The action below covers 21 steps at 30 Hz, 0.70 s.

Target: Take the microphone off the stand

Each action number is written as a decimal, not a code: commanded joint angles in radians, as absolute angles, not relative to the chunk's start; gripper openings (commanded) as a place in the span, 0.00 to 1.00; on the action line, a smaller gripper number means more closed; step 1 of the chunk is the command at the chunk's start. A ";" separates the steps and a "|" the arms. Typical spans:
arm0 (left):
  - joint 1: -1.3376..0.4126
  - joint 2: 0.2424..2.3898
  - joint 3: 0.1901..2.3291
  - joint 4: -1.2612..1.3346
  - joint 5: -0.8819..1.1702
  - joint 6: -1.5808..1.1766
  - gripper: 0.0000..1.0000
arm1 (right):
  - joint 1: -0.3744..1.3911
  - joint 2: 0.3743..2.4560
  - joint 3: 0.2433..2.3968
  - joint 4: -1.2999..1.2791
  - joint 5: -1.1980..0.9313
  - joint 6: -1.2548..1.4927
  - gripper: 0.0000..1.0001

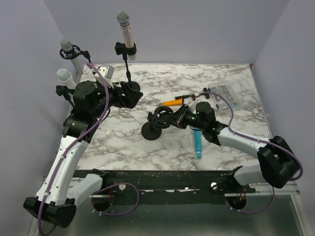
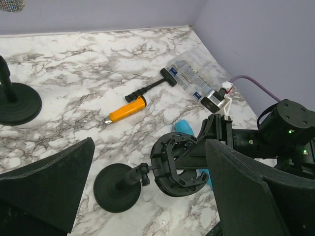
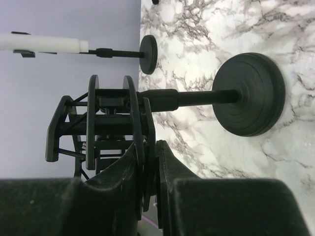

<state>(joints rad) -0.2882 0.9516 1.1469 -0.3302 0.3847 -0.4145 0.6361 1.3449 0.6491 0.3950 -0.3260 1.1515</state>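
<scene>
Right tool [image 3: 147,152] pinches a ring of the shock mount [image 3: 106,120]; left tool [image 2: 150,145] hangs spread wide.

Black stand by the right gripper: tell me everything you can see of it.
The black stand looks matte, plastic or metal: a round ridged base flat on the marble table, a short jointed stem leaning to a ringed shock-mount cage, which holds no microphone. The right gripper is shut on one of its rings.

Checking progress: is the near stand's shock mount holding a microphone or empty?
Empty: the shock mount shows nothing inside its rings, and a teal microphone lies on the table beside it.
</scene>
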 commanded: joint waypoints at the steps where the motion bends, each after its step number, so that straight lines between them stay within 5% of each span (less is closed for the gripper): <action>1: -0.288 0.924 1.118 -0.299 0.305 -0.394 0.98 | 0.641 1.419 0.765 0.451 -0.256 1.138 0.01; 21: -0.301 0.914 1.071 -0.276 0.182 -0.374 0.98 | 0.525 1.902 1.437 0.342 -0.132 1.142 0.01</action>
<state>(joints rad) -0.2966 0.9157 1.0763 -0.2939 0.2100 -0.3859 0.5510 1.8793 1.3331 0.3233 -0.2111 1.1267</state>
